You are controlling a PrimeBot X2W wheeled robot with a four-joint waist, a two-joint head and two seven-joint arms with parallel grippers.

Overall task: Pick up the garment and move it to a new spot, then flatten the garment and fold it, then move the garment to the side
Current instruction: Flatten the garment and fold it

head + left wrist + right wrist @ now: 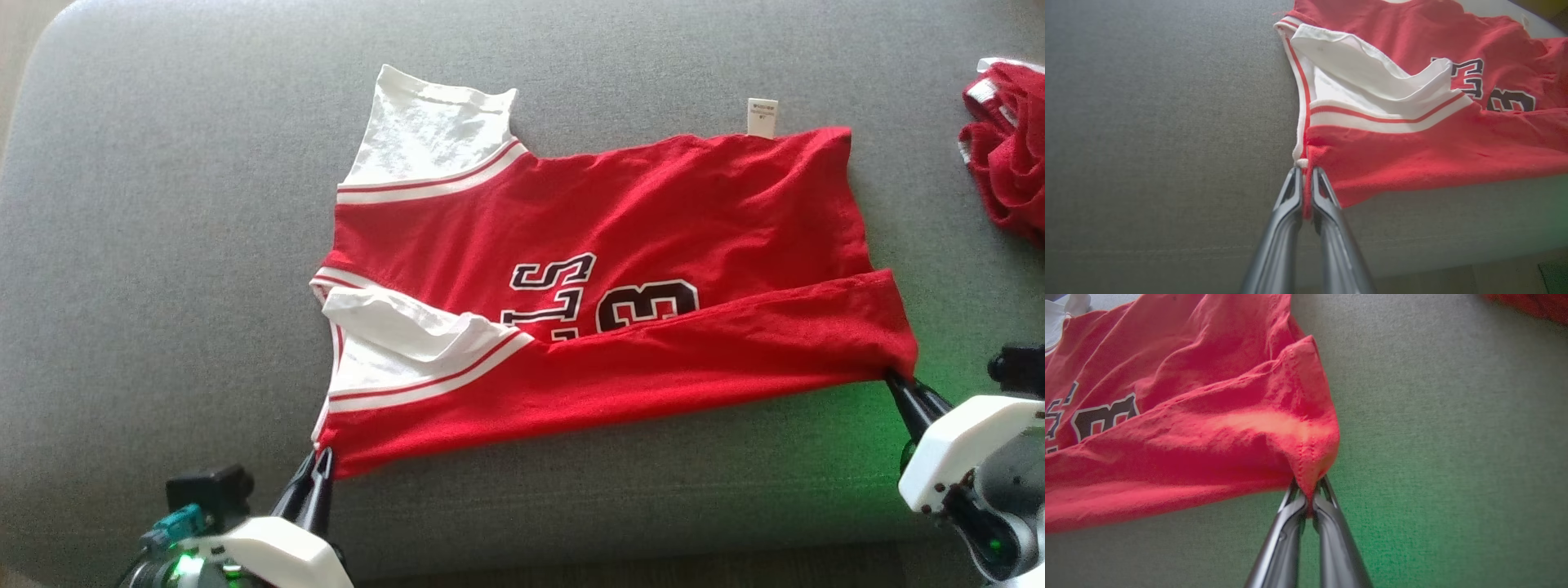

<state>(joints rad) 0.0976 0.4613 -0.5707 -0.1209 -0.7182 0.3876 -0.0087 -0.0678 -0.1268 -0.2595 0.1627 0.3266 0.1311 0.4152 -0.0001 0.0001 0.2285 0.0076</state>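
A red garment (653,212) with white sleeves and black lettering is spread across the middle of the grey fabric-covered surface (163,245), with its sleeves toward the left edge and its hem toward the right edge. Its near long edge is turned up over the body, so that the lower part of the lettering is covered, and the near sleeve (392,327) is crumpled on top. A white label (762,116) is seen at the far side of the hem. The near left corner of the garment (1412,163) is pinched by the left hand (321,474), whose 2 dark fingers (1290,204) are closed on the red cloth just below the white trim. The near right corner of the garment (1188,437) is gripped by the right hand (898,382), its fingers (1327,522) closed narrowly on a stitched fold. A second red bundle of cloth (1008,147) is bunched at the far right edge, well apart from the garment. A green glow is cast on the surface beside the right hand.
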